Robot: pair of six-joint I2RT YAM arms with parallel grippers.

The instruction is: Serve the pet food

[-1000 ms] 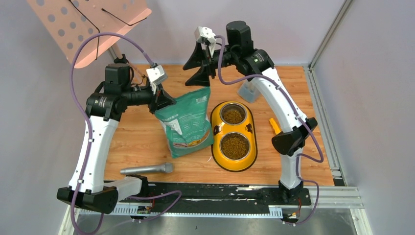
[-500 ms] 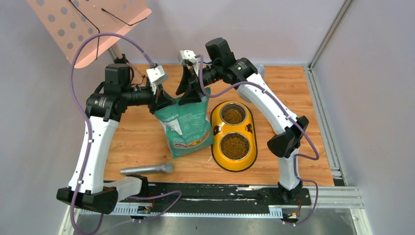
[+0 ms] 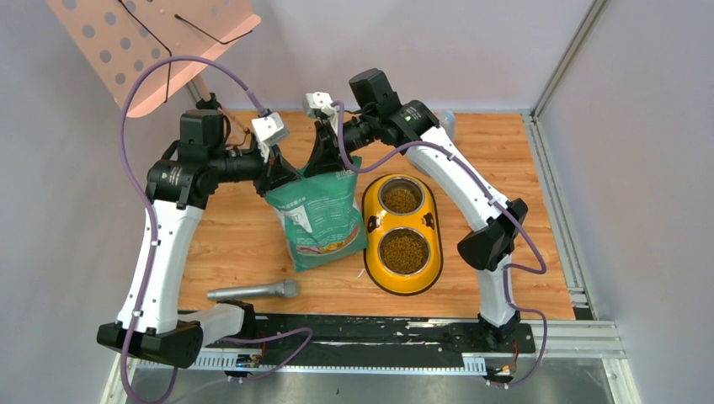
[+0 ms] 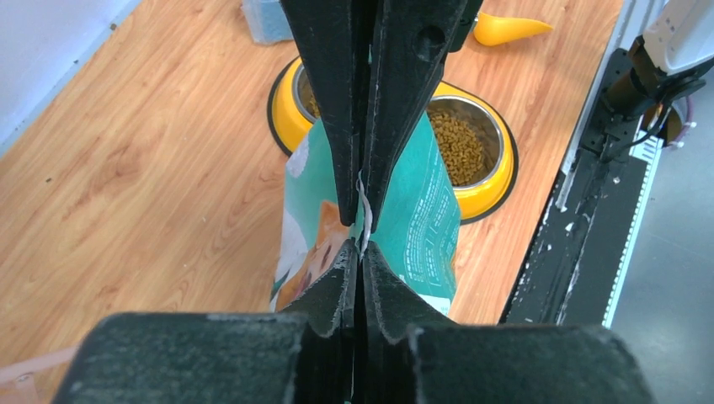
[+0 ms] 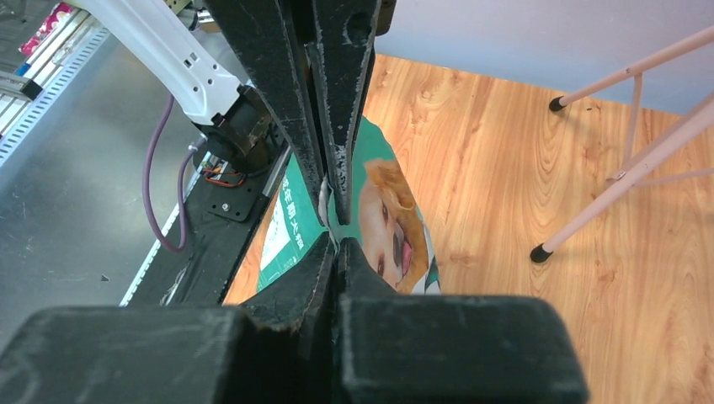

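Brown dry kibble pellets (image 3: 402,252) fill both steel bowls of the yellow double-bowl feeder (image 3: 402,289) in the overhead view, so the serving itself looks done. What seems left is dealing with the green-and-silver printed bag (image 3: 320,215), which stands upright just beside the feeder's left rim. The left gripper (image 3: 282,177) and right gripper (image 3: 324,160) meet at its top edge. Bare wood lies open to the bag's left, and a grey cylinder (image 3: 253,291) rests near the front rail. From the left wrist, the left gripper (image 4: 362,210) is pressed together on the bag (image 4: 421,227) seam, with kibble (image 4: 459,147) in the feeder (image 4: 497,185) close behind, leaving little room on that side. From the right wrist, the right gripper (image 5: 328,202) likewise pinches the bag (image 5: 387,219) top. Pink stand legs (image 5: 623,168) stand well apart.
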